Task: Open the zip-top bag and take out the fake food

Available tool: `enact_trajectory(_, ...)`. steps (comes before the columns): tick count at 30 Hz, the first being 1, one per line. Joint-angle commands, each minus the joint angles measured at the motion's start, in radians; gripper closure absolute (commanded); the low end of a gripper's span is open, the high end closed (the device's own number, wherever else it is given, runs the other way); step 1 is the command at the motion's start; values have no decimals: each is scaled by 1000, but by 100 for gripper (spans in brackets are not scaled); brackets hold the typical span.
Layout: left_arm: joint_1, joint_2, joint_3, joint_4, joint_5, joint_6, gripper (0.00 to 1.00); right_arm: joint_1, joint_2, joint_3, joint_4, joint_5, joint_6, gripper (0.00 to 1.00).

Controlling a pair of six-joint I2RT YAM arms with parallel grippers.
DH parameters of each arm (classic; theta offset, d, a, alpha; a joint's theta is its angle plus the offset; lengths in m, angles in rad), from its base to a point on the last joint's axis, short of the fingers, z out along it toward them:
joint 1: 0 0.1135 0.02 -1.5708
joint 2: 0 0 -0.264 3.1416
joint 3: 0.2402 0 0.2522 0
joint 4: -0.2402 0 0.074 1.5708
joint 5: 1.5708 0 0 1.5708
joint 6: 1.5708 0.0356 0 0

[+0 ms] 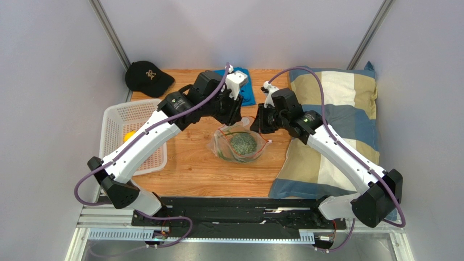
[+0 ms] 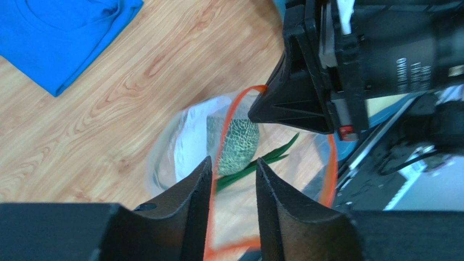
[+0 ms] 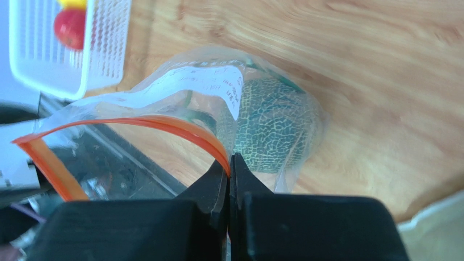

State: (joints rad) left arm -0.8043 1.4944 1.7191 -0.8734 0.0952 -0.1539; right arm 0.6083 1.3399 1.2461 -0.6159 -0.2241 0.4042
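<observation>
The zip-top bag sits mid-table w/ the green leafy ball inside. R gripper is pinched tight on its orange strip. L gripper is partway open, strip between its fingers. Red fruit & yellow fruit are in the white basket.

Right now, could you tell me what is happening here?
The right end effector is shut on the orange-red strip of the zip-top bag; the left end effector is open astride that strip. The grey-green ball lies inside; the yellow fruit and red fruit sit in the white basket.
</observation>
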Motion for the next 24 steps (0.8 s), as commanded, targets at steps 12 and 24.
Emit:
enact_trajectory(12, 1, -97, -205, 67, 151, -412, 77, 87, -22, 3, -120, 313, 562, 100)
enact_trajectory(24, 4, -148, -182, 103, 83, -469, 74, 163, 24, 19, -24, 298, 570, 100)
